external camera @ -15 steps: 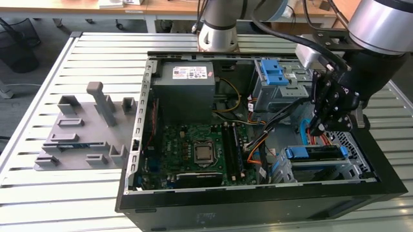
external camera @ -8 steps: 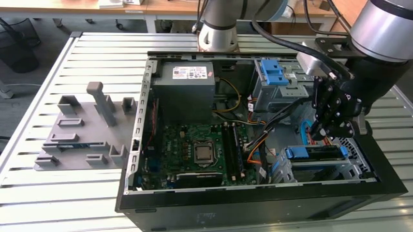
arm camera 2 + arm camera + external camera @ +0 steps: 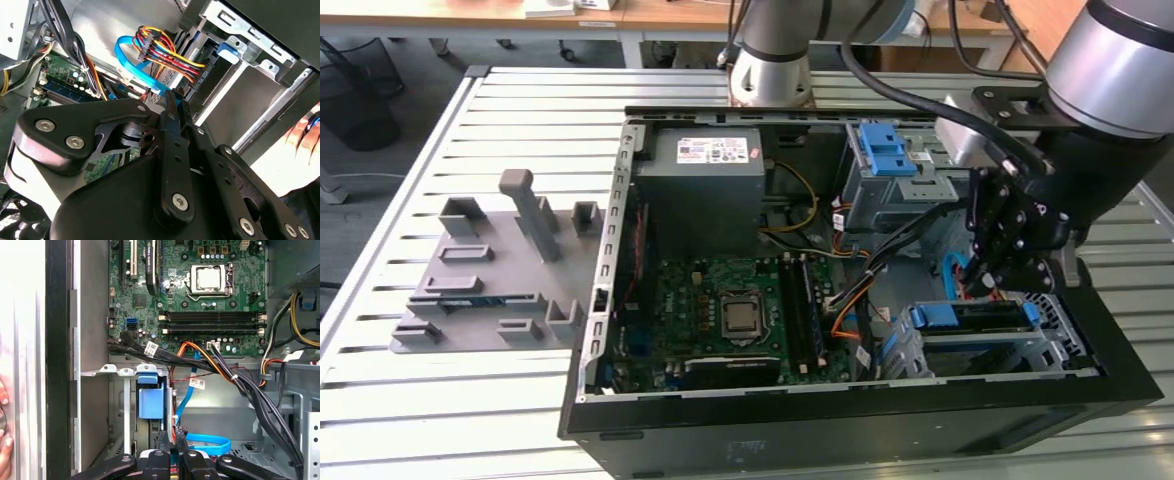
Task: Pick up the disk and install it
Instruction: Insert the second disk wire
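Observation:
The disk (image 3: 970, 318) lies flat in the metal drive cage (image 3: 1061, 345) at the exterior view's right of the open computer case, its blue carrier bracket facing the motherboard. In the first wrist view its blue bracket (image 3: 150, 402) sits between the cage's rails. My gripper (image 3: 987, 288) hangs just above the disk, inside the case. In both wrist views the black fingers (image 3: 181, 437) stand nearly closed with something small between them, the gripper (image 3: 172, 97) close to the blue data cable (image 3: 127, 60) and the coloured power wires (image 3: 165, 50).
The motherboard (image 3: 734, 310) and grey power supply (image 3: 707, 190) fill the case's other half. A second blue bracket (image 3: 887, 150) sits in the upper bay. A grey parts holder (image 3: 494, 280) stands on the table. A person's hand (image 3: 305, 135) rests beside the case.

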### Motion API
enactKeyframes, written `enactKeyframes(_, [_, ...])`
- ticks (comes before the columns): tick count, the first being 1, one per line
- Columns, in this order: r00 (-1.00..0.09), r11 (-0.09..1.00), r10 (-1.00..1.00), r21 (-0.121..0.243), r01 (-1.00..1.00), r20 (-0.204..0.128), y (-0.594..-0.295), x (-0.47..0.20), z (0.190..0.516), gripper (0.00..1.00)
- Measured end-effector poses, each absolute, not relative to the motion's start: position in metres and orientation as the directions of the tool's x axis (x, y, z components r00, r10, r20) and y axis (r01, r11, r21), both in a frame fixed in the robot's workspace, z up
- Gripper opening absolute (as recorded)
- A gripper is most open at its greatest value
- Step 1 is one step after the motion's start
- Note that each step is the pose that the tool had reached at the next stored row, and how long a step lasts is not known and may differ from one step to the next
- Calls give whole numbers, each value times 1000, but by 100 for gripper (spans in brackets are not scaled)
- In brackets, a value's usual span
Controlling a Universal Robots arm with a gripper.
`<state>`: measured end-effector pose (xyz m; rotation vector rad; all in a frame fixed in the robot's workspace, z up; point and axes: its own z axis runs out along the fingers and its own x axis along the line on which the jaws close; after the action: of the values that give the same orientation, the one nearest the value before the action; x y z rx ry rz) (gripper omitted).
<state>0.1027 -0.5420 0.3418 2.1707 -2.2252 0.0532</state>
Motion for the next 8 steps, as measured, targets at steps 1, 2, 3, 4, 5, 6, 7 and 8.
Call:
enactKeyframes(1, [-25,25,-999,-2,-1000,47,-543,103,341,16])
enactKeyframes(2, [-25,25,-999,-2,-1000,47,-544,103,341,16])
enactKeyframes(3, [-25,25,-999,-2,-1000,47,-546,103,340,16])
enactKeyframes(4, [-25,25,-999,-2,-1000,46,-546,103,339,16])
enactKeyframes(5, [-25,25,-999,-2,-1000,45,-546,103,339,16])
enactKeyframes(6, [-25,25,-999,-2,-1000,44,-546,103,339,16])
enactKeyframes(7, [-25,25,-999,-2,-1000,43,-546,103,339,16])
enactKeyframes(8, [-25,25,-999,-2,-1000,42,-546,103,339,16])
